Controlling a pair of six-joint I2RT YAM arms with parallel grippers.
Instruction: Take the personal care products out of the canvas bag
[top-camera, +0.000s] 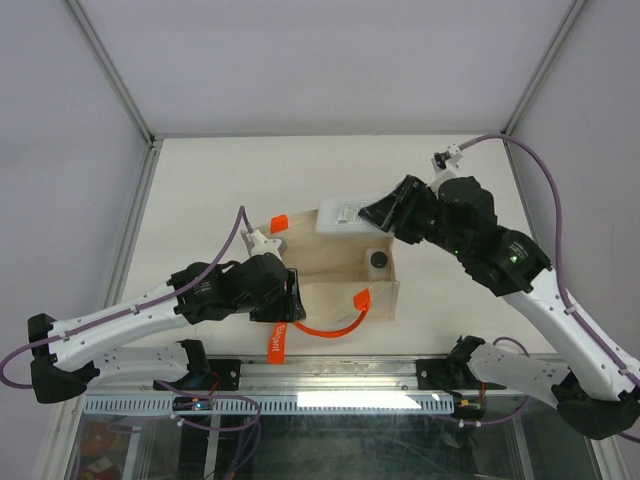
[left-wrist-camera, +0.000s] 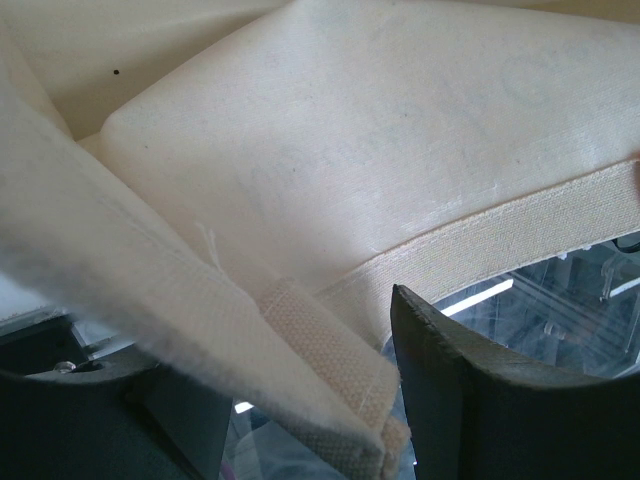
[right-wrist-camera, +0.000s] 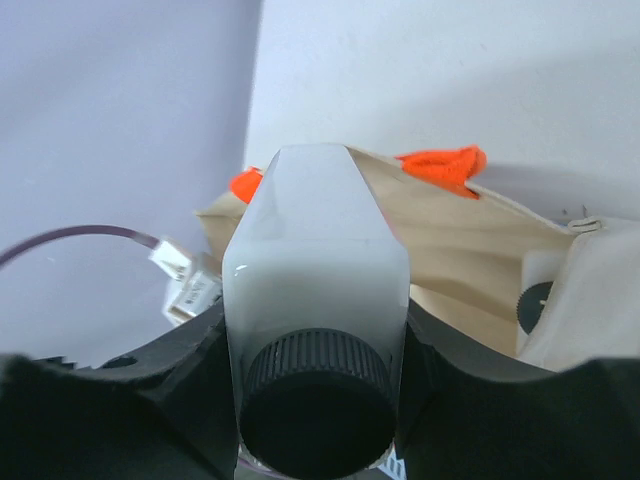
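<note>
On the left, my left gripper (top-camera: 290, 298) was part open around the hem (left-wrist-camera: 330, 395) of the canvas bag (top-camera: 325, 298), at its left end, to hold the mouth open. The hem was only a thin fold of cloth between my pads, so I judged it could slide out. The wall would then fall inward and cover what lay inside. If I gripped the hem and pulled, the whole bag could drag over the table (top-camera: 450, 180). The orange handle (top-camera: 335, 326) lay in a loose loop at the near side, and it could catch on something if the bag moved.

At the far rim of the bag, my right gripper (top-camera: 372, 215) was closed on a white square bottle (top-camera: 340, 215), grasping it close to its dark cap (right-wrist-camera: 315, 400). The body was smooth and most of it stuck out past my fingers. A quick swing could make it turn or slip, and it might drop back into the bag.

Much was hard to see. Inside the bag I could make out only one more bottle (top-camera: 378, 260), by its dark cap. The other products were not in view. The left wrist camera showed almost only cloth. I could not tell if the held bottle touched the bag's rim.
</note>
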